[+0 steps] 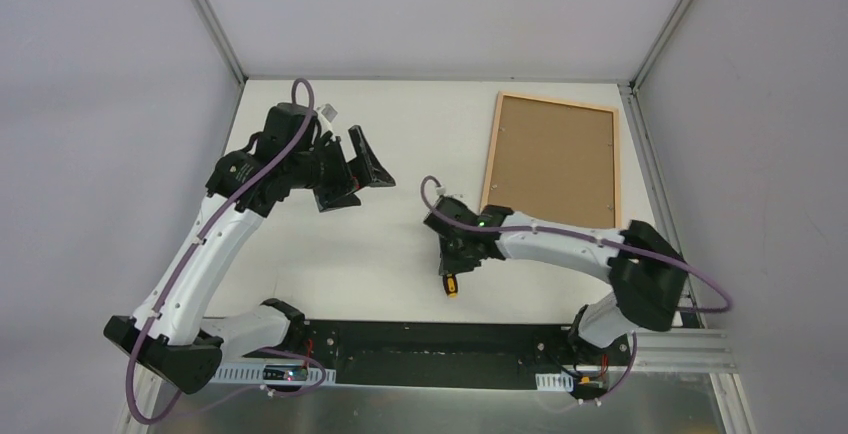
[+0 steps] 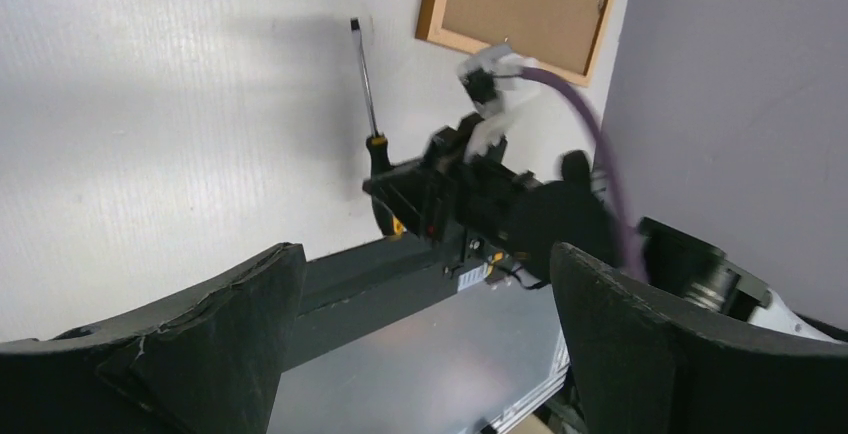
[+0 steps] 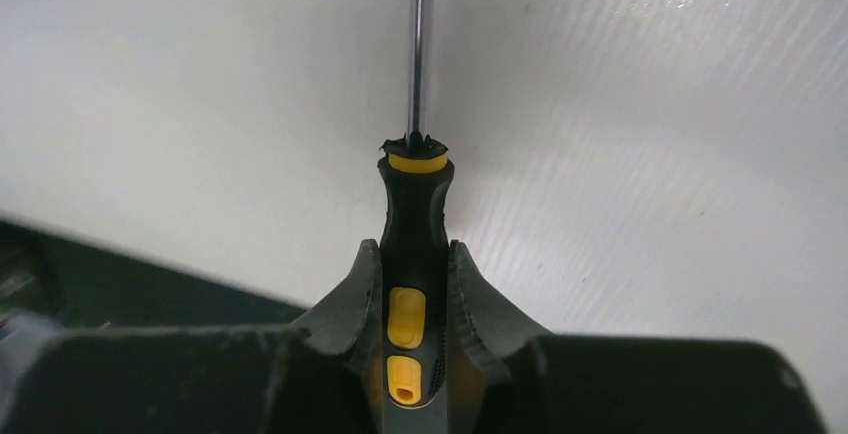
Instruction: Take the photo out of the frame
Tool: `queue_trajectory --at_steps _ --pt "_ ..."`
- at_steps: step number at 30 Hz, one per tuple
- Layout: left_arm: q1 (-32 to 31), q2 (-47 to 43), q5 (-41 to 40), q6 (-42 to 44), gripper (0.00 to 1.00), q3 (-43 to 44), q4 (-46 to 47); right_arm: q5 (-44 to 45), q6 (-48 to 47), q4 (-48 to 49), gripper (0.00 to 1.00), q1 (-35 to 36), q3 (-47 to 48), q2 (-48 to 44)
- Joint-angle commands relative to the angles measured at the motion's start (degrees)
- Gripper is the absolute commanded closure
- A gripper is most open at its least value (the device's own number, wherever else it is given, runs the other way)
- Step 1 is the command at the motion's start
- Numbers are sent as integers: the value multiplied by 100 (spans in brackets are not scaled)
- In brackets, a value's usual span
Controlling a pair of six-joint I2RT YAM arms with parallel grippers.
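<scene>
Right wrist view: our right pincer (image 3: 415,279) clenches the screwdriver (image 3: 414,219) handle; left pincer (image 1: 362,162) gapes, empty. The frame (image 1: 552,159) lies back-up at the worktop's (image 1: 330,254) far right corner, so we should pry its back gently, blade kept flat.

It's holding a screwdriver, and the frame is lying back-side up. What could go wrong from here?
The right gripper pinches only the screwdriver handle, so if pushed hard, the tool might twist or slip. Its tip could gouge the frame back. The open left gripper is away from the frame, so the frame may slide when pried.
</scene>
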Motion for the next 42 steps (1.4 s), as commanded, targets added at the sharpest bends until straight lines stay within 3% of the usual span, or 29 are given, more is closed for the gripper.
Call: queue_trajectory --at_steps 1,3,6,12,17,24,29,33,34,35,36,38,40,42 --pt "332 -281 460 -568 2 -325 850 -2705 -302 627 100 -802 -150 -1320" --pt "467 -246 906 -896 1 -592 1365 -3615 -328 665 100 -1070 -73 -1451" --pt "490 -22 1452 -1468 1 -826 2219 -4127 -476 436 100 -1142 260 -1615" --pt "359 548 1777 -2029 2 -785 2637 -4115 -357 368 100 -1330 799 -1899" --pt "140 695 1620 -2394 6 -1132 2638 -3457 -296 165 100 -1369 1152 -1996" --pt "-193 1102 1600 -2614 7 -963 2638 -3549 -352 321 100 -1388 1426 -1965" --pt "-340 1347 1514 -2751 32 -750 2652 -3300 -466 75 100 -1389 1753 -1811" --pt "-343 1447 1463 -3034 67 -713 2804 -3008 -433 -54 100 -1385 1778 -1911" --pt "-339 1461 1455 -3102 81 -707 2858 -2923 -397 -89 92 -1381 1766 -1954" --pt "-339 1475 1437 -3192 99 -704 2895 -2755 -363 -146 77 -1379 1749 -1994" --pt "-336 1471 1409 -3287 100 -711 2928 -2615 -307 -222 58 -1378 1737 -2040" --pt "-336 1452 1357 -3575 100 -765 3046 -2232 -149 -322 30 -1348 1661 -2225" --pt "-336 1406 1326 -3901 100 -843 3186 -1773 304 -304 13 -1337 1477 -2491" --pt "-344 1305 1260 -4371 100 -1008 3353 -1560 801 2 4 -1333 1087 -2787"
